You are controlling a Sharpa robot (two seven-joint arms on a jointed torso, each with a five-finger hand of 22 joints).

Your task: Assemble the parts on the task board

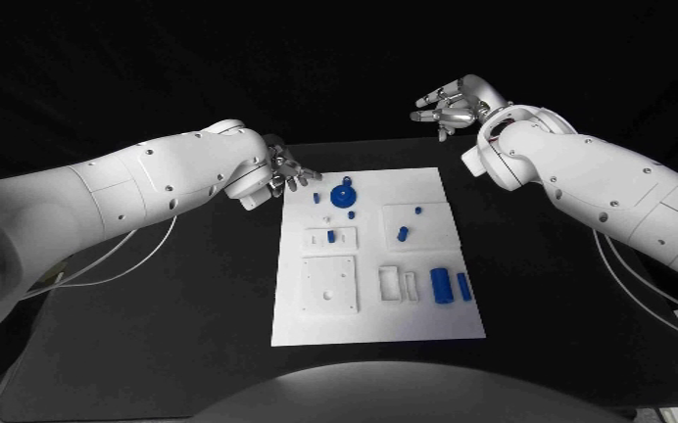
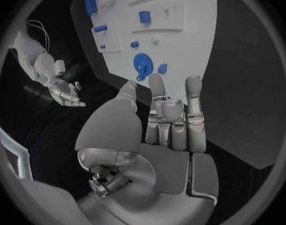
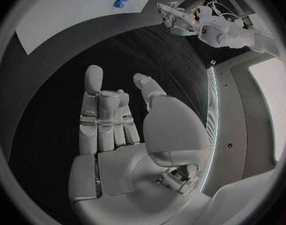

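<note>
The white task board [image 1: 370, 320] lies in the middle of the black table. Near its far edge sits a round blue part [image 1: 342, 197] with a small blue piece [image 1: 316, 198] beside it. More blue parts lie further in: one [image 1: 332, 236] in a white block, others [image 1: 403, 233] mid-board, and two blue cylinders [image 1: 444, 286] near the right edge. My left hand [image 1: 280, 175] hovers at the board's far left corner, fingers apart and holding nothing; its fingers [image 2: 170, 116] point toward the round blue part [image 2: 142, 64]. My right hand [image 1: 455, 107] is raised beyond the board's far right corner, fingers [image 3: 105, 116] spread and empty.
A square white plate with holes [image 1: 329, 284] and white frames [image 1: 397, 283] sit on the board's near half. Black table [image 1: 184, 325] surrounds the board on all sides. Cables [image 1: 99, 264] hang under my left arm.
</note>
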